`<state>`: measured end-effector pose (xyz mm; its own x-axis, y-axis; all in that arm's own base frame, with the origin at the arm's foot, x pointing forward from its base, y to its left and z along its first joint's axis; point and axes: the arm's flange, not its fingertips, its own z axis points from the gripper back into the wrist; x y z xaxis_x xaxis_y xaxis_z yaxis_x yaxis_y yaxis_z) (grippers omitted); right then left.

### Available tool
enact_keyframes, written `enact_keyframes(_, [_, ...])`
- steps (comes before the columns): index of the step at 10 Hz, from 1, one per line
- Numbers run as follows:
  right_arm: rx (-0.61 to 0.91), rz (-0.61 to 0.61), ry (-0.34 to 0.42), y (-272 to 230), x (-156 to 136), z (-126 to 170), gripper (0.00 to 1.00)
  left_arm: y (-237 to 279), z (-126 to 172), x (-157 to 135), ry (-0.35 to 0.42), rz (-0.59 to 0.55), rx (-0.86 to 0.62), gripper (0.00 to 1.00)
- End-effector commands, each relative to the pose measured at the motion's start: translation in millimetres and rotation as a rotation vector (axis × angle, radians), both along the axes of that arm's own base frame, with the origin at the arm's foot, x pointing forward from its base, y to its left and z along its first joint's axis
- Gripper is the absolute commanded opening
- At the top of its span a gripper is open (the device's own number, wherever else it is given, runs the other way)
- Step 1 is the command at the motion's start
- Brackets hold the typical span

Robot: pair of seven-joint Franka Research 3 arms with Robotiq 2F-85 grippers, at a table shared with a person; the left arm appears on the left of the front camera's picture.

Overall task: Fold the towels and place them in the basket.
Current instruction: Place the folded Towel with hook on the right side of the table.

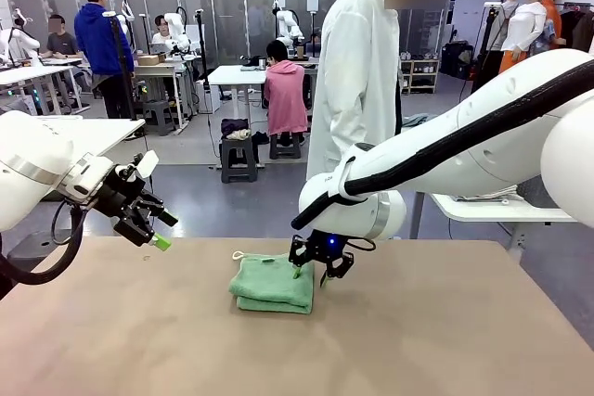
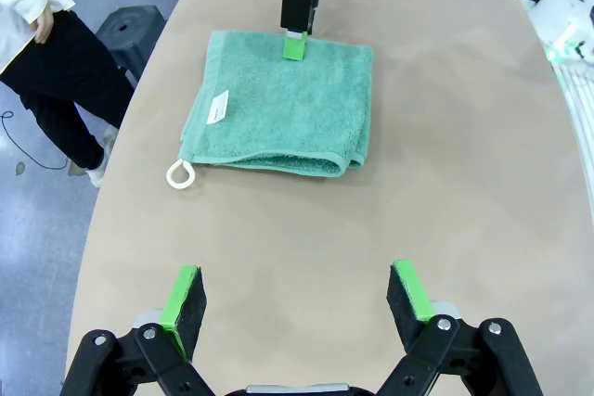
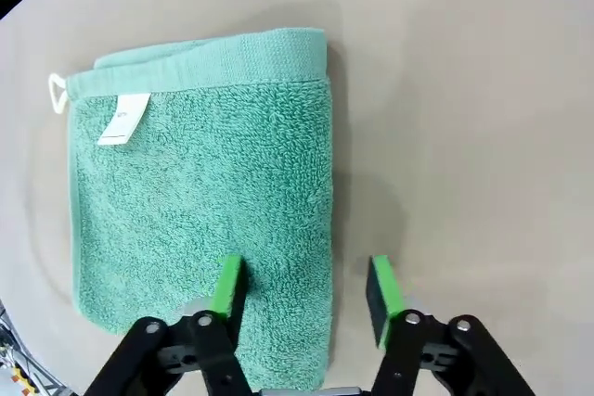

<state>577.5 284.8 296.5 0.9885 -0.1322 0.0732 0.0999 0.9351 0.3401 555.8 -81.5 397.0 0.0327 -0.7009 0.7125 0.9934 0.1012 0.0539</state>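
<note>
A mint green towel (image 1: 272, 283) lies folded on the tan table, near the far edge at the middle. Its white label and hanging loop show in the left wrist view (image 2: 288, 108) and in the right wrist view (image 3: 204, 183). My right gripper (image 1: 317, 268) is down at the towel's right edge. Its jaws stand apart, partly narrowed, and straddle that edge (image 3: 302, 289), one pad over the cloth and the other over bare table. My left gripper (image 1: 158, 229) hovers open at the left, well clear of the towel, with nothing between its fingers (image 2: 297, 294). The basket is out of view.
A person in a white coat (image 1: 357, 71) stands at the far side of the table, behind the towel. The tan table top (image 1: 436, 331) spreads wide around the towel. A dark stool (image 2: 130, 30) stands on the floor past the table's edge.
</note>
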Motion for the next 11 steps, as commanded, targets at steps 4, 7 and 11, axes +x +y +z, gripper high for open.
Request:
enact_keyframes(4, [-0.021,0.017,-0.06,2,1,-3,0.16,0,1,1,-0.003,0.0,0.002,0.99])
enact_keyframes(7, [0.0,0.015,-0.054,-11,5,-6,0.0,0,1,1,-0.003,0.0,0.002,0.99])
enact_keyframes(11, [-0.055,0.078,-0.085,-162,-3,42,0.0,0,1,1,-0.003,0.0,0.002,0.99])
